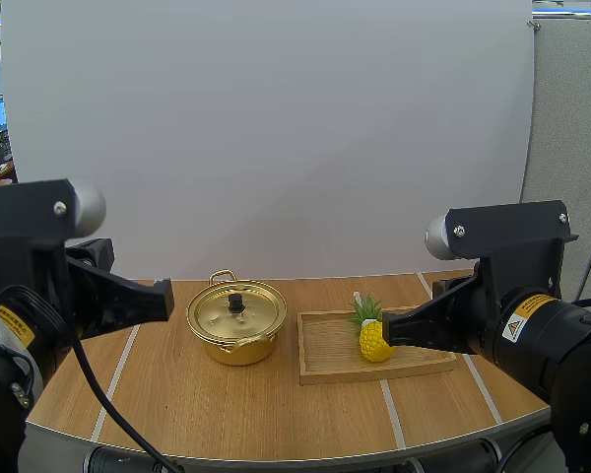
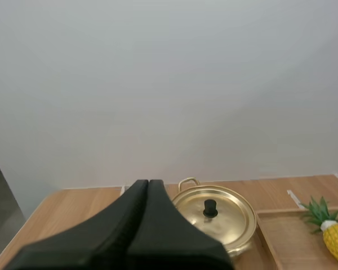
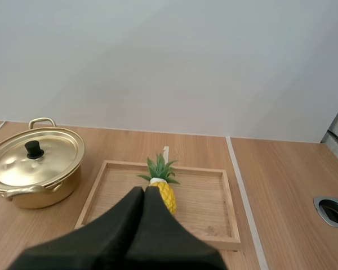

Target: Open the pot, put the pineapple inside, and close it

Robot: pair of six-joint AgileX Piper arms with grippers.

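Observation:
A gold pot [image 1: 236, 323] stands on the table with its lid [image 1: 235, 310] on, black knob [image 1: 235, 303] up. To its right a small yellow pineapple [image 1: 373, 335] with green leaves lies in a wooden tray [image 1: 327, 350]. My left gripper [image 1: 165, 294] is shut, raised to the left of the pot [image 2: 214, 216]. My right gripper [image 1: 387, 328] is shut, its tip high above the table. In the right wrist view the pot [image 3: 35, 166] sits beside the tray [image 3: 208, 197]; in the left wrist view the pineapple [image 2: 332, 236] lies past the pot.
White tape lines [image 1: 118, 370] cross the wooden table [image 1: 177, 404]. A round cable hole [image 3: 333, 209] sits in the table to the right of the tray. The table's curved front edge [image 1: 295, 455] runs near the arm bases.

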